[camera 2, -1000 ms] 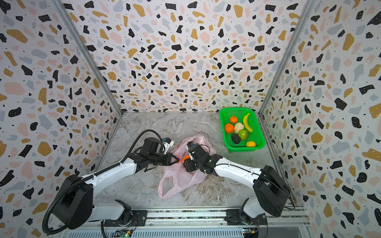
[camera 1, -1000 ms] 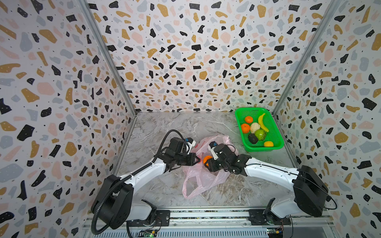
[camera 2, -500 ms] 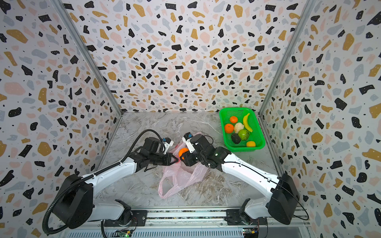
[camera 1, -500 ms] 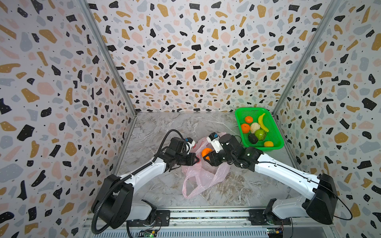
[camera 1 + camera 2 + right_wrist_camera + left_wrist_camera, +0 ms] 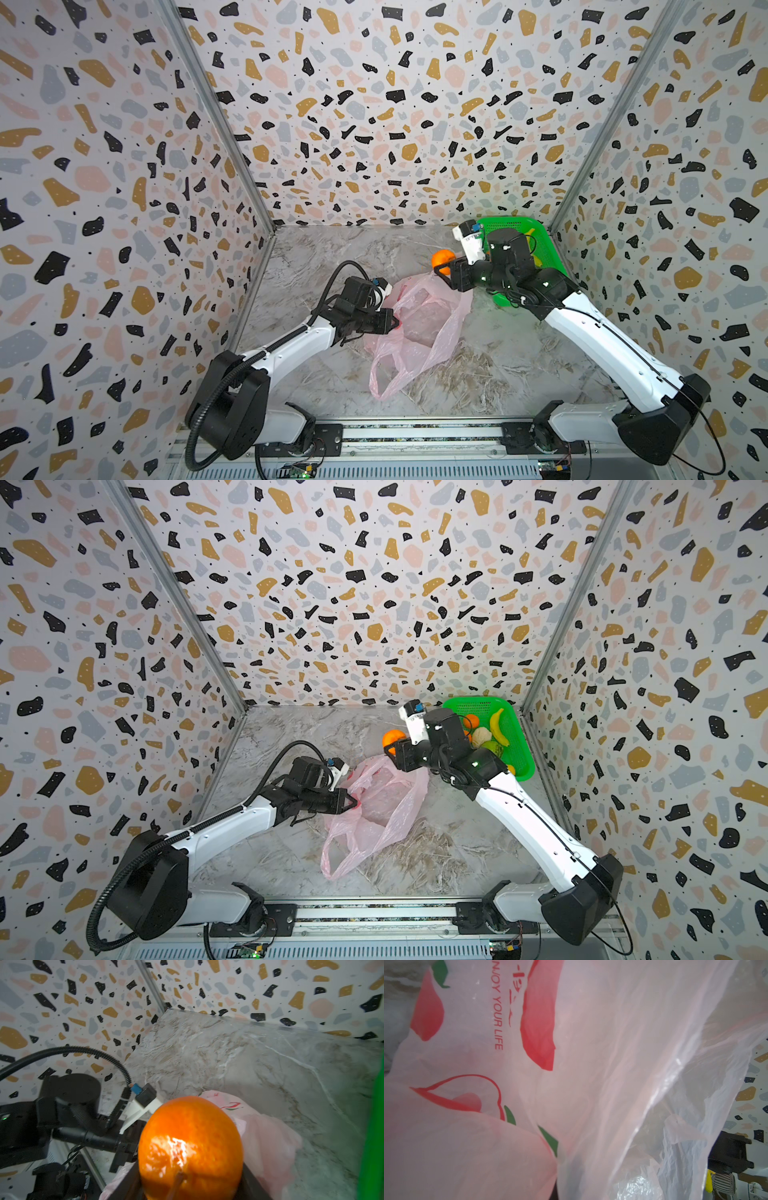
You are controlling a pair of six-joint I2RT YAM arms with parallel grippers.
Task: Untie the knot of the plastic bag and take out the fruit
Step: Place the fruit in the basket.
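The pink plastic bag (image 5: 419, 328) (image 5: 374, 812) lies crumpled mid-table, a loop handle trailing toward the front. My left gripper (image 5: 395, 322) (image 5: 353, 803) is shut on its left edge; in the left wrist view the bag (image 5: 591, 1064) fills the picture and hides the jaws. My right gripper (image 5: 444, 266) (image 5: 392, 746) hangs above the bag's far end, shut on an orange tangerine (image 5: 441, 258) (image 5: 392, 737) (image 5: 191, 1142), with a finger (image 5: 251, 1182) on each side. The knot is out of view. I see no fruit through the bag.
A green basket (image 5: 505, 224) (image 5: 478, 704) stands at the back right, partly behind my right wrist. It holds a banana (image 5: 497, 727), a tangerine (image 5: 471, 720), a pale bumpy fruit (image 5: 481, 735) and a green one (image 5: 494, 748). Patterned walls close three sides.
My right gripper has lifted the tangerine up out of the bag and carried it back and to the right, toward the basket. The left gripper has kept its hold and place.
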